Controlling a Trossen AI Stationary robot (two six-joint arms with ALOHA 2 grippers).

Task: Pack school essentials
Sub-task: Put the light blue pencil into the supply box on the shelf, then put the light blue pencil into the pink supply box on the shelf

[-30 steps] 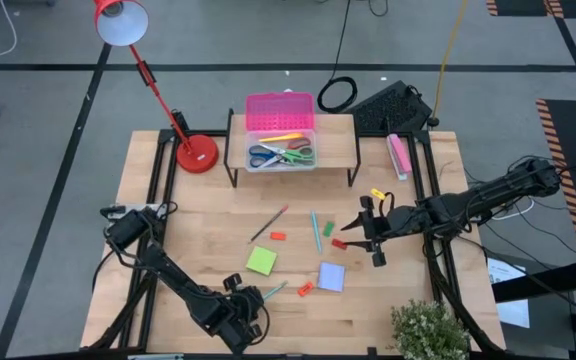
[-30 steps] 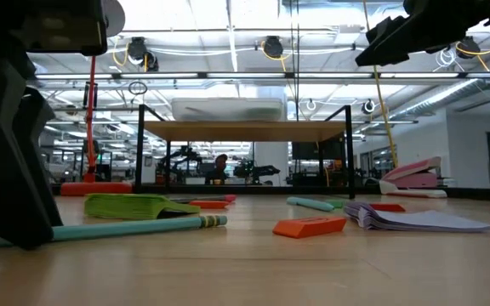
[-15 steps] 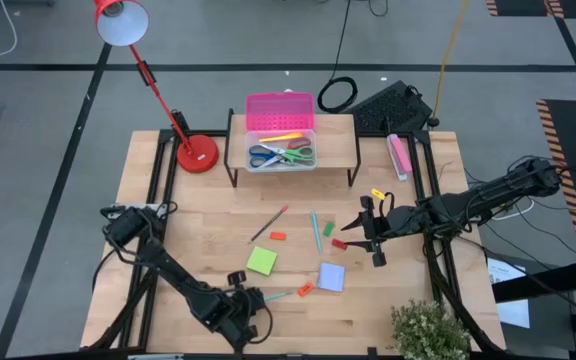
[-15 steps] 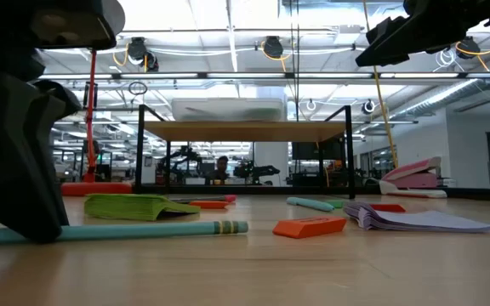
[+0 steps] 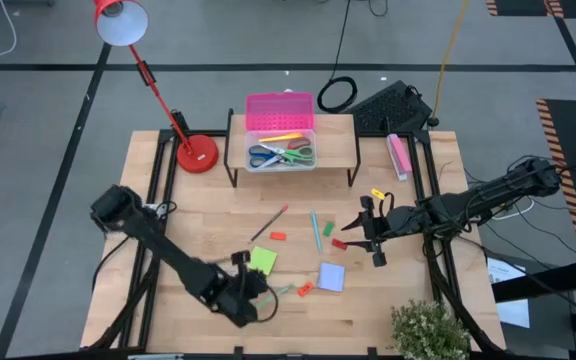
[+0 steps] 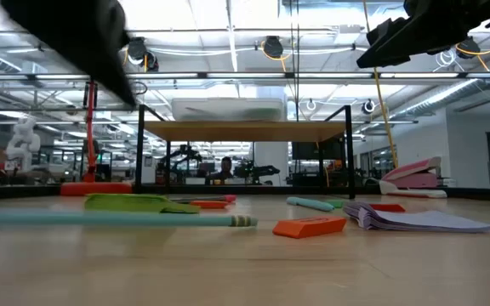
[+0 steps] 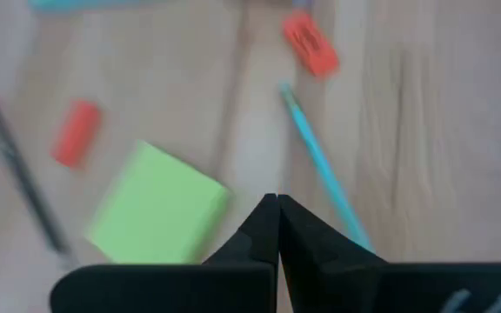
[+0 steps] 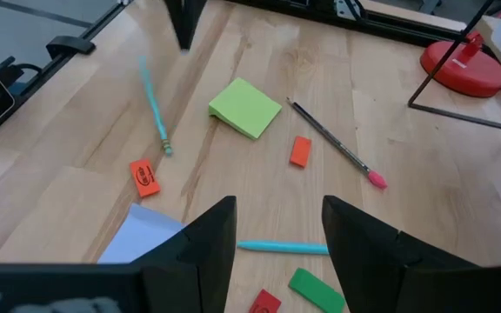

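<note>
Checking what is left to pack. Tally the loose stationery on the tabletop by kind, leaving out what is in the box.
Pads: 2 (green, lavender)
Pencils and pens: 3 ()
Erasers: 5 (three red one green, one yellow)
Stapler: 1 (pink)
Total: 11

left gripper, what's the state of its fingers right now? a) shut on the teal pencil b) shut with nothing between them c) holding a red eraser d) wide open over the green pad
b: in the left wrist view the left gripper has its two dark fingers pressed together with nothing between them, while the teal pencil lies free on the wood beside the green sticky-note pad.
</note>
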